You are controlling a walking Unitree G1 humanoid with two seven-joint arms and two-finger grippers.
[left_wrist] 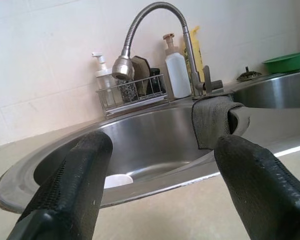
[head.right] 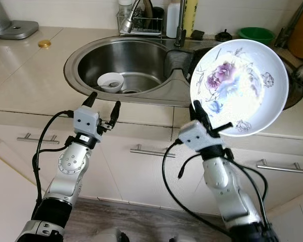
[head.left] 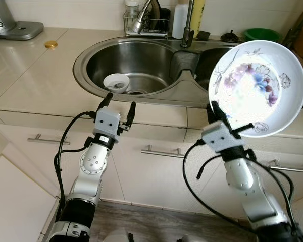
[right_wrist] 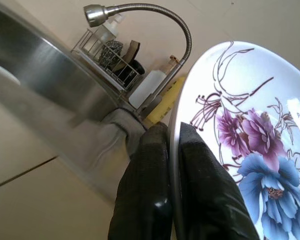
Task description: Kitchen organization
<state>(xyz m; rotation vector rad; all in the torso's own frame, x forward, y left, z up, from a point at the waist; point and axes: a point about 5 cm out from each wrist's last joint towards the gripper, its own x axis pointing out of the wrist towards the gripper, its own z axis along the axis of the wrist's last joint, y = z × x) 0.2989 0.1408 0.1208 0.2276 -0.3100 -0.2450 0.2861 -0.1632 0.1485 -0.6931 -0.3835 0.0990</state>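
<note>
Your right end effector [head.left: 223,117] is clamped on the rim of the flowered bowl [head.left: 257,88], held tilted up over the desk [head.left: 35,75] edge, right of the sink [head.left: 136,63]. Your left end effector [head.left: 118,106] hovers near the sink's front rim, fingers apart.

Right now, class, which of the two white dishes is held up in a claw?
The flowered plate, pinched at its rim by the right claw; the small plain bowl sits in the sink.
</note>
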